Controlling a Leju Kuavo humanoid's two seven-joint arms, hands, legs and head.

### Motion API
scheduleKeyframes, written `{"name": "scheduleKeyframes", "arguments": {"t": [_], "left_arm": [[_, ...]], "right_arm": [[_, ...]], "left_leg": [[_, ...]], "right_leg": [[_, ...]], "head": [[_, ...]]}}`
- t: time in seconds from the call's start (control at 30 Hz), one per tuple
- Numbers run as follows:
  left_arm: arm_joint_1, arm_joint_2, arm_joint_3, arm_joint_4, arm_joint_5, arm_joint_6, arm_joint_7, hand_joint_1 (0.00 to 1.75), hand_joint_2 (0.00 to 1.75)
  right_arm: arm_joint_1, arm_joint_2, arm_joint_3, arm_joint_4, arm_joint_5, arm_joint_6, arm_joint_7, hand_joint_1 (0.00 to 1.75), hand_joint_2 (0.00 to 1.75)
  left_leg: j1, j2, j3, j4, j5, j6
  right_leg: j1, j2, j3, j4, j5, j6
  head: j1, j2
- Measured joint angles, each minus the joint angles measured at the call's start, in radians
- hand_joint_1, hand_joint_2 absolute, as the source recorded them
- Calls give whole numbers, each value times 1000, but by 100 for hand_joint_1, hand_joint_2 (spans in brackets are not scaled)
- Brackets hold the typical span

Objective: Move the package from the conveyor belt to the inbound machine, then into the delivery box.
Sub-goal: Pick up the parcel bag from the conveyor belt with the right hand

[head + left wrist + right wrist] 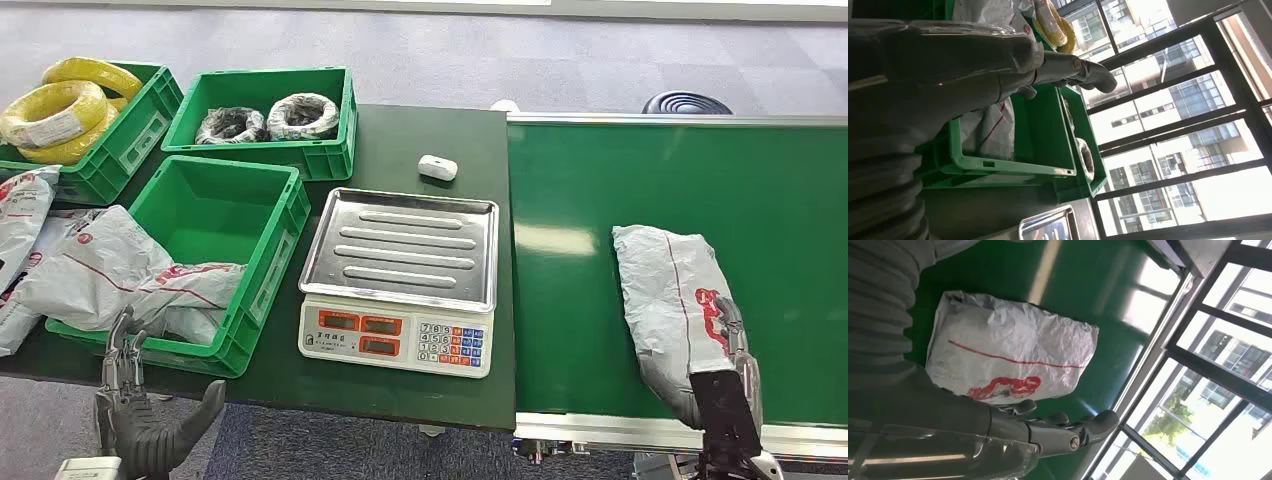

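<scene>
**Package on the belt, right robot hand beside it**

The right robot hand [737, 345] is moving at the package's [672, 300] near end, fingers [1098, 421] spread alongside it — nothing gripped. The grey package with red print lies flat on the green conveyor belt [600, 200], right of the scale [400, 280]. The left robot hand [140, 400] hangs open below the worktop [420, 130] edge, left of the scale, near the green delivery box [215, 200] with bags draped over it.
</scene>
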Motion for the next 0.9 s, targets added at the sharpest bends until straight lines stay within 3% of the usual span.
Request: {"name": "scheduleKeyframes", "arguments": {"t": [0.13,0.23,0.43,0.47,0.57,0.77,0.83,0.9], "left_arm": [[-27,1,-14,2,-5,-17,17,0,175],[-50,0,-23,4,-12,-32,30,0,175],[-92,-4,-36,19,-31,-54,55,0,175],[-99,-5,-37,22,-36,-57,59,0,175],[-118,-8,-40,34,-43,-59,70,0,175],[-139,-14,-46,53,-53,-59,79,0,175],[-140,-15,-48,57,-59,-58,80,0,175],[-141,-16,-49,58,-63,-56,81,0,175]], "right_arm": [[-122,-44,-34,145,-63,45,15,0,175],[-253,-89,-44,328,-33,32,61,0,175],[-473,-164,-16,727,151,46,266,2,175],[-501,-174,0,791,191,62,302,27,175],[-566,-190,45,934,267,106,374,130,175],[-641,-197,87,1041,297,119,415,158,175],[-650,-198,87,1052,259,141,357,165,175],[-652,-193,73,1055,183,187,241,172,175]], "left_leg": [[0,1,1,0,1,1],[0,1,2,0,1,1],[0,0,1,1,2,2],[0,-1,1,1,2,2],[0,-1,0,1,2,2],[0,0,1,1,2,2],[0,0,1,1,2,2],[0,0,1,1,2,2]], "right_leg": [[0,0,0,0,2,0],[0,0,1,0,2,0],[0,0,1,0,3,1],[0,0,1,0,3,1],[0,0,0,0,2,1],[0,0,0,0,2,1],[0,0,1,0,3,1],[0,0,1,0,3,1]], "head": [[0,0],[0,0],[0,0],[0,0],[0,0],[0,0],[0,0],[0,0]]}}
